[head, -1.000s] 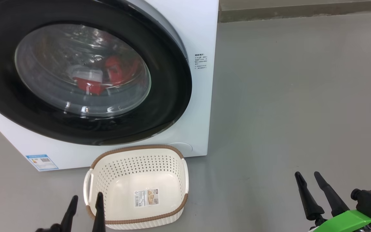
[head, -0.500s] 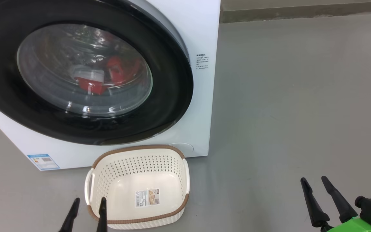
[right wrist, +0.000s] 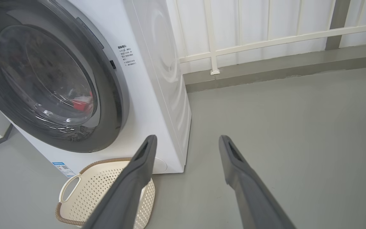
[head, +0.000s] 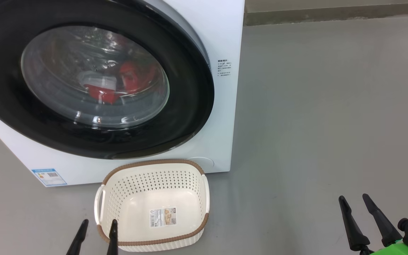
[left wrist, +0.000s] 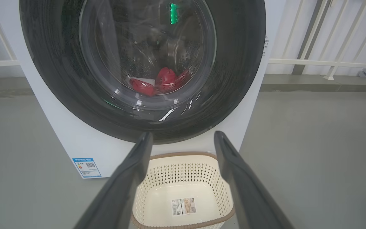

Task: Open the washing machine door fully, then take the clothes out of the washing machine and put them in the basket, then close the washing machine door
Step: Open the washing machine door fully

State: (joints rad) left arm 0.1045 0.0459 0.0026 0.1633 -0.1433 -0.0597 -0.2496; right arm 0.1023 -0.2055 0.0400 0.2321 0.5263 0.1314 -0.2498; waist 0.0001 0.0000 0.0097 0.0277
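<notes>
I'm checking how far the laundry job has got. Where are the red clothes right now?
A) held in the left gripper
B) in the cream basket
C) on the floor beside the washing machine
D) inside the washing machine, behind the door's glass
D: the red clothes show through the glass of the washing machine door, while the basket in front has nothing in it but its sticker.

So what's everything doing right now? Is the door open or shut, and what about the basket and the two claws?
washing machine door: looks shut
clothes: inside the washing machine
basket: upright on the floor, empty apart from a sticker
left gripper: open, holding nothing
right gripper: open, holding nothing
</notes>
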